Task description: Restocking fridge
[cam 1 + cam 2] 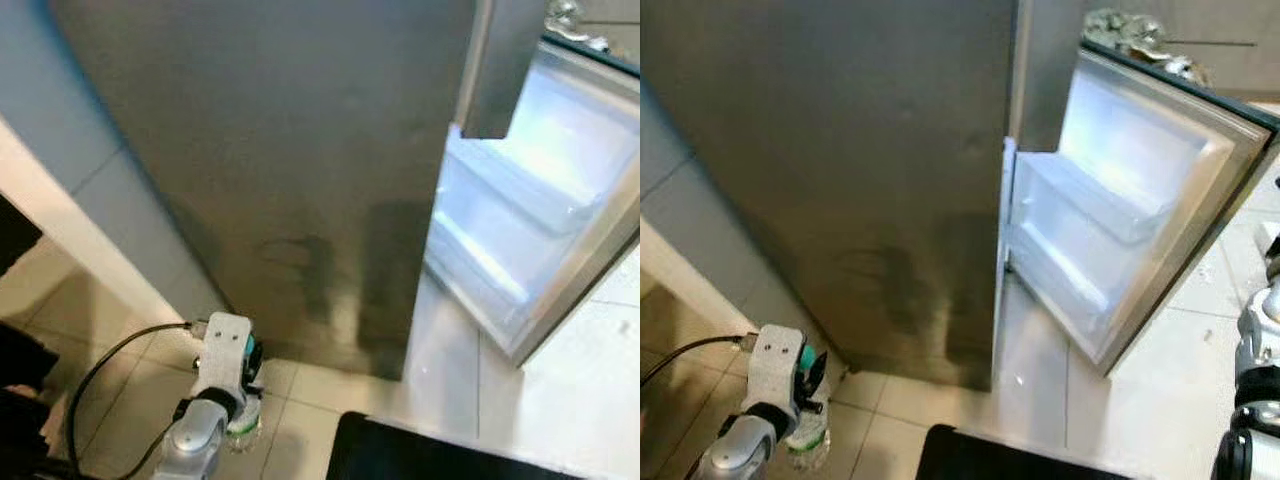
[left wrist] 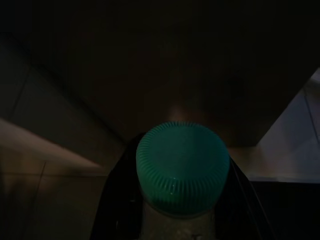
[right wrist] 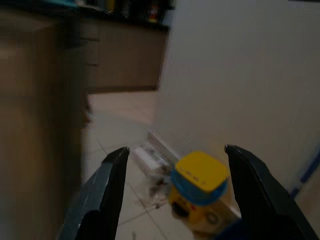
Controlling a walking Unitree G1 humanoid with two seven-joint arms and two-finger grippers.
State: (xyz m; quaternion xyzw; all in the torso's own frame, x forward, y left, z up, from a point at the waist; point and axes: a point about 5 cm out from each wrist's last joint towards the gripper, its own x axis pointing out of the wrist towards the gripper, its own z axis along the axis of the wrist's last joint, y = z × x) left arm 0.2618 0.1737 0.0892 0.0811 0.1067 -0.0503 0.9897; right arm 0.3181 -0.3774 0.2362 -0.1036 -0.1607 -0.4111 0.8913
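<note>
Brushed grey metal is covering the broad side of the fridge, its surface dull and faintly smudged with darker patches low down. The fridge door is standing open to the right, showing a white moulded plastic lining with two shallow door shelves glowing under the interior light. Pale glossy tiles are forming the floor, and a black cable is curving across them towards the left arm.

The bottle is sitting low near the floor at the left front corner of the fridge, close to its base. It is carrying a round green cap with fine vertical ribbing, and its body below is clear plastic, seen as a pale translucent shape in the right eye view.

The left pincer is clenching around the bottle's neck, its black fingers lying on either side just under the cap. The silver left arm is reaching forward and down, with a white wrist block on top.

The right pincer is hanging released, its two black fingers spread well apart. Between them, farther off, a yellow and blue container is standing on the floor beside a white wall.
</note>
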